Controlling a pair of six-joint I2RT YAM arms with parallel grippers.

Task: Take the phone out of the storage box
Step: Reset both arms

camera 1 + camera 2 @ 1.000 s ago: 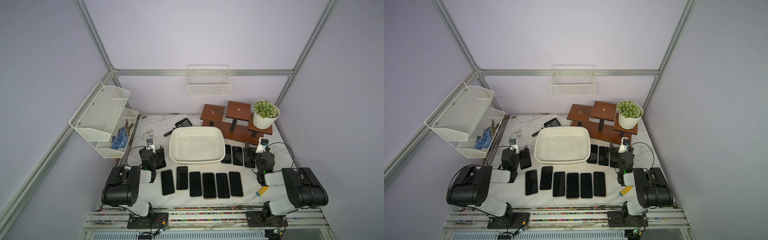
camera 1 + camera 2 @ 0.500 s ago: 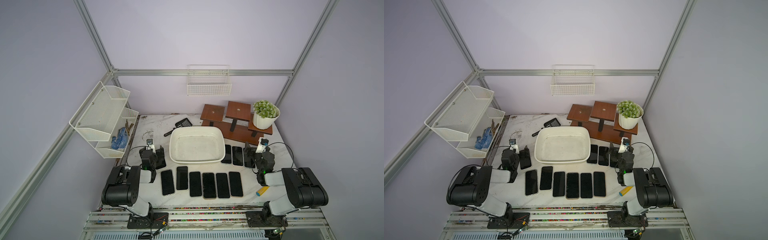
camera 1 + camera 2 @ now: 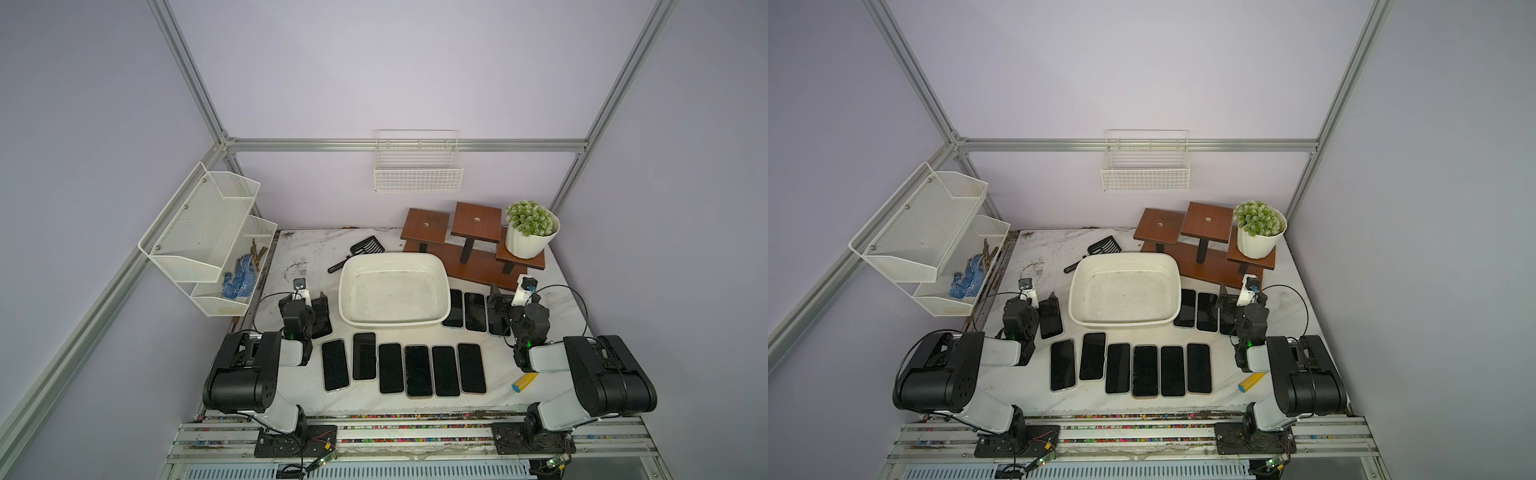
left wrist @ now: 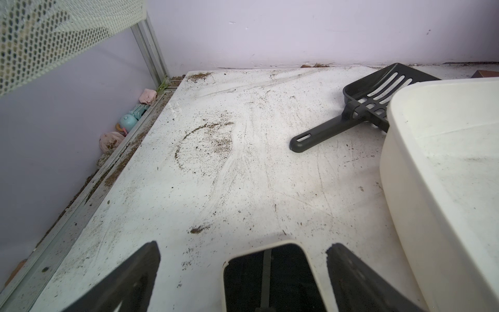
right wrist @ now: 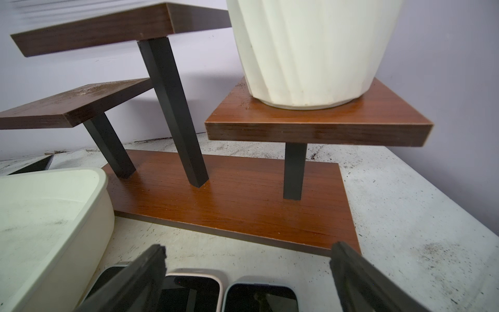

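The storage box [image 3: 395, 291] [image 3: 1125, 293], a white tub, stands mid-table with nothing inside it. Several black phones lie flat in a row [image 3: 419, 370] in front of it. Three more phones [image 3: 475, 311] lie to its right, and one phone [image 4: 270, 278] lies to its left. My left gripper [image 3: 316, 306] [image 4: 244, 251] rests open low over that left phone, a finger on either side and not touching it. My right gripper [image 3: 498, 305] [image 5: 249, 250] is open above the rightmost of the right-hand phones [image 5: 262, 297].
A dark slotted scoop [image 3: 365, 249] lies behind the tub. A wooden tiered stand [image 3: 469, 257] with a potted plant [image 3: 530, 232] fills the back right. A mesh shelf rack [image 3: 208, 237] hangs at left, a wire basket [image 3: 417, 166] on the back wall. A yellow tube [image 3: 524, 382] lies front right.
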